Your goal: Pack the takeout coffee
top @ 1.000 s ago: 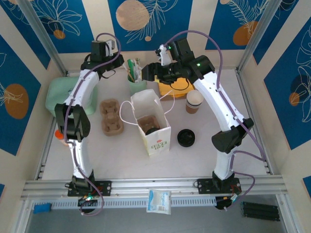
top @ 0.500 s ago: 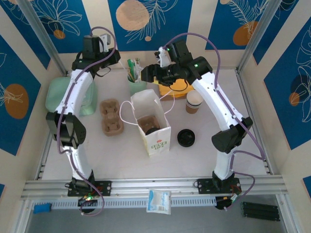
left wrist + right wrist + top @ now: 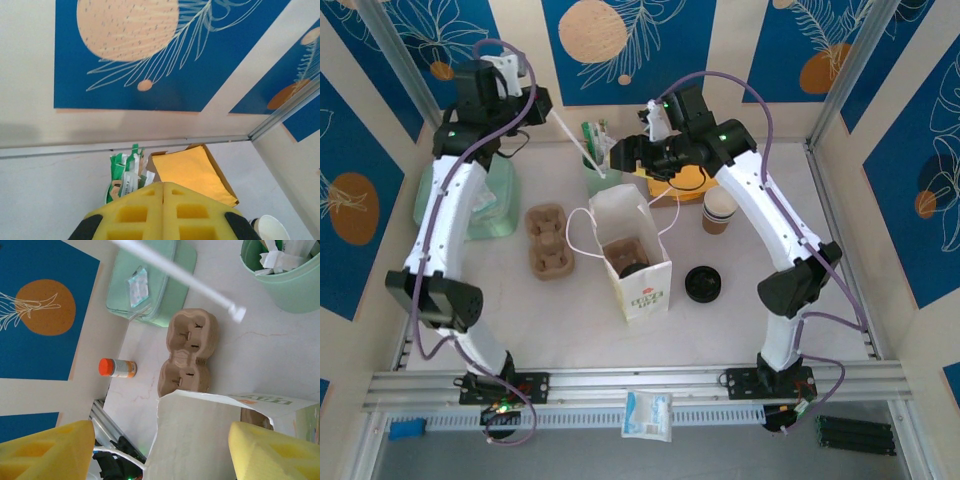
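Straw (image 3: 578,142) aloft, paper bag (image 3: 645,290) upright.
Pads together, the left gripper (image 3: 535,103) pinches the straw; the right gripper (image 3: 623,152) hangs spread wide over the paper bag, coffee cups (image 3: 720,208) nearby.

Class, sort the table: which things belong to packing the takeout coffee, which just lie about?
For the job: cups, paper bag, carrier, black lid.
Lying about: mint box, orange-capped bottle, yellow envelope.

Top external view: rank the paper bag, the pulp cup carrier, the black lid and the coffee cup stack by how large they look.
1. paper bag
2. pulp cup carrier
3. coffee cup stack and black lid: these two look too alike in size to rank.
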Controlling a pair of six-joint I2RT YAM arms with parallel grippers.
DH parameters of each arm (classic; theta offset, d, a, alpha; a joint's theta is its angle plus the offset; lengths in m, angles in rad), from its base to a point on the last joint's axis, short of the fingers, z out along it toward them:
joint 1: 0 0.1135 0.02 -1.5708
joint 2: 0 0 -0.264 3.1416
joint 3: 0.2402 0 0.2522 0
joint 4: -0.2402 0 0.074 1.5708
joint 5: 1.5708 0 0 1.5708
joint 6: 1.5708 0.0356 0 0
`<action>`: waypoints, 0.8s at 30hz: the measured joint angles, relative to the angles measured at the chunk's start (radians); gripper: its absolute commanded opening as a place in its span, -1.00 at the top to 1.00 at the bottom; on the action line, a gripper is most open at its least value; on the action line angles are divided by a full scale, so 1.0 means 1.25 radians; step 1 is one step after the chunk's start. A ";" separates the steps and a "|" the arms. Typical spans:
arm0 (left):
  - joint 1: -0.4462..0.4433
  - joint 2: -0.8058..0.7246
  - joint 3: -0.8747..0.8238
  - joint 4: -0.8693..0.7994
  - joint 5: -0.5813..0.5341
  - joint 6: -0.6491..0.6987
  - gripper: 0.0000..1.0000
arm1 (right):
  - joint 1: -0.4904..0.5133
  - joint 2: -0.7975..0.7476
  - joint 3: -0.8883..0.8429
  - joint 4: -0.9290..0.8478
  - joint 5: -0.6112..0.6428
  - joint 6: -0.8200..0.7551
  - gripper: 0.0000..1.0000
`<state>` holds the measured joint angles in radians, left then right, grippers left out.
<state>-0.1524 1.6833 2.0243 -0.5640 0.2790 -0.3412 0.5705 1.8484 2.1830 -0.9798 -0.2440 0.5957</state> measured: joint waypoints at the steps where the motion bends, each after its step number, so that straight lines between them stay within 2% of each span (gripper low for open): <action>1: 0.000 -0.018 0.000 -0.002 0.000 0.002 1.00 | 0.001 -0.006 -0.005 0.000 0.000 0.001 -0.42; 12: 0.000 -0.184 -0.009 -0.032 0.032 -0.026 1.00 | 0.000 -0.121 -0.084 0.020 0.007 0.012 -0.43; 18: 0.000 -0.278 -0.060 -0.020 0.089 -0.094 1.00 | -0.027 -0.208 -0.145 0.024 0.013 0.013 -0.43; 24: -0.006 -0.323 -0.113 0.010 0.139 -0.164 1.00 | -0.056 -0.298 -0.217 0.025 0.017 0.016 -0.43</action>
<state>-0.1604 1.2800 1.8832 -0.5510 0.4530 -0.5465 0.4999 1.4757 1.9114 -0.9489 -0.2230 0.6159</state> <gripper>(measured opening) 0.057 0.716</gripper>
